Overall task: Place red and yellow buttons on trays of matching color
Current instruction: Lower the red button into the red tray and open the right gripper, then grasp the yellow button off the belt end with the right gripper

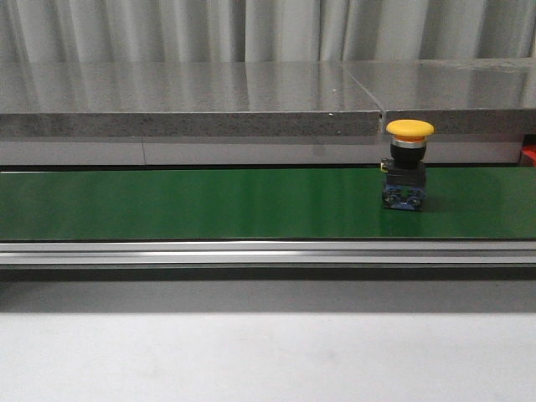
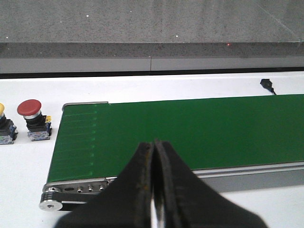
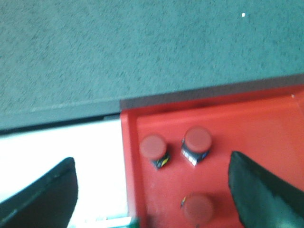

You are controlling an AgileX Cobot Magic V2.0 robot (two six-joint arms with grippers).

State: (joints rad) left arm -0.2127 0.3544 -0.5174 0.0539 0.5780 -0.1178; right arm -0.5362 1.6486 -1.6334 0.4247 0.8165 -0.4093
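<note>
While the left gripper (image 2: 153,190) hangs over the near edge of the green belt (image 2: 190,133) with its two black fingers (image 2: 140,185) pressed together and nothing between them, the right gripper (image 3: 152,190) is spread wide, one finger (image 3: 42,199) over the white table (image 3: 61,147) and the other over the red tray (image 3: 266,123), holding nothing. Below the right gripper's gap, three red buttons sit upright inside the tray: one (image 3: 154,146) close to the tray's wall, a second (image 3: 197,140) just beside it, and a third (image 3: 197,207) nearer the fingertips, partly cut off by the frame edge. The picture is soft, so their bases are hard to read. Ahead of the closed left gripper the belt runs bare; off its end, on the white table well to the side of the fingers, stand a red button (image 2: 32,118) on a black and blue base and, at the frame edge, a sliver of a yellow one (image 2: 4,126) beside it, the two near each other but apart. A small black plug (image 2: 268,85) lies on the table beyond the belt's far edge. From the front camera neither gripper shows; a yellow button (image 1: 409,163) stands upright on the belt (image 1: 184,201), toward the robot's right, its domed cap above a black collar and blue-marked base, with a grey stone ledge (image 1: 184,100) behind.
</note>
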